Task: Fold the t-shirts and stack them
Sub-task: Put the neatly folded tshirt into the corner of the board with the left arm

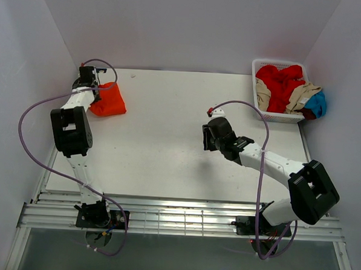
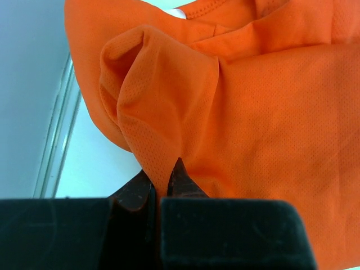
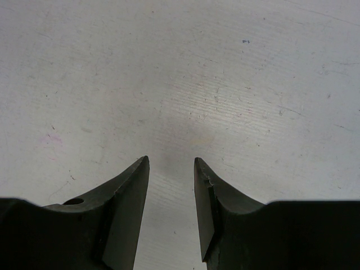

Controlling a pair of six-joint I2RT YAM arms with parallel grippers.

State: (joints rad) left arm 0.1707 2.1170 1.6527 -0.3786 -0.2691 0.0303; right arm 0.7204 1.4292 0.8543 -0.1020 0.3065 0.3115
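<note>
A bright orange t-shirt (image 1: 109,101) lies bunched at the far left of the table. My left gripper (image 1: 91,89) is at its left edge and is shut on a fold of the orange cloth (image 2: 169,129), which hangs between the fingertips (image 2: 180,174). My right gripper (image 1: 213,115) is open and empty over bare table near the middle right; its view shows only the white surface between the fingers (image 3: 135,185). More t-shirts, red (image 1: 281,80), tan (image 1: 304,94) and blue (image 1: 318,103), lie piled in a white basket (image 1: 278,64).
The basket stands at the far right corner of the white table (image 1: 168,140). Purple cables loop off both arms. White walls close in the left, back and right. A metal rail (image 1: 182,220) runs along the near edge.
</note>
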